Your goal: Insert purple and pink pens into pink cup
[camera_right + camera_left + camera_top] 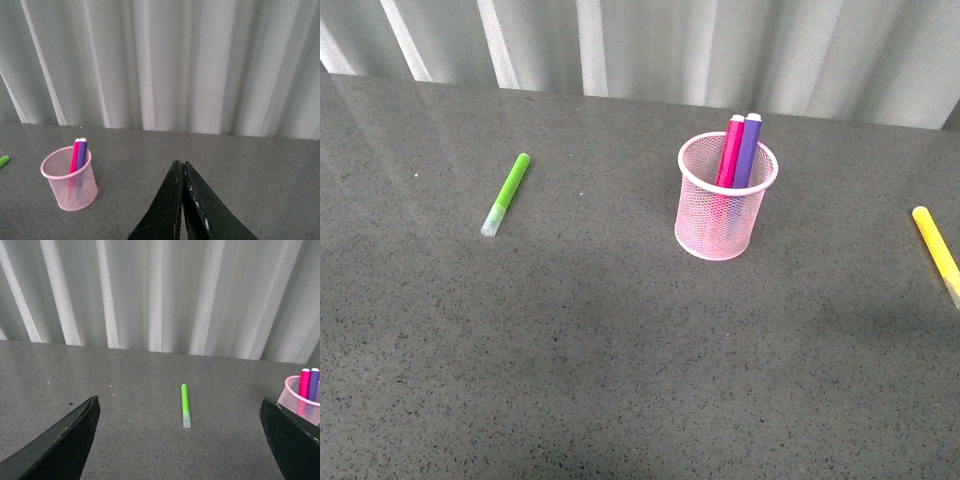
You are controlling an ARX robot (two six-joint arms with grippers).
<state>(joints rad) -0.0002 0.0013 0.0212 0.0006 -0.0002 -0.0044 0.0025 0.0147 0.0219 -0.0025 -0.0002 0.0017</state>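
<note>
The pink cup [726, 210] stands upright on the grey table, right of centre. The pink pen [731, 151] and the purple pen [748, 150] stand inside it, side by side, leaning on the far rim with their tips above it. The cup also shows in the left wrist view [304, 401] and the right wrist view [69, 180], with both pens in it. My left gripper [180, 427] is open and empty, its jaws wide apart above the table. My right gripper [182, 164] is shut and empty, away from the cup. Neither arm shows in the front view.
A lime-green marker [507, 193] lies on the table left of the cup, and also lies between my left jaws' lines in the left wrist view [185, 405]. A yellow marker [937, 251] lies at the right edge. A pleated white curtain [650, 45] backs the table.
</note>
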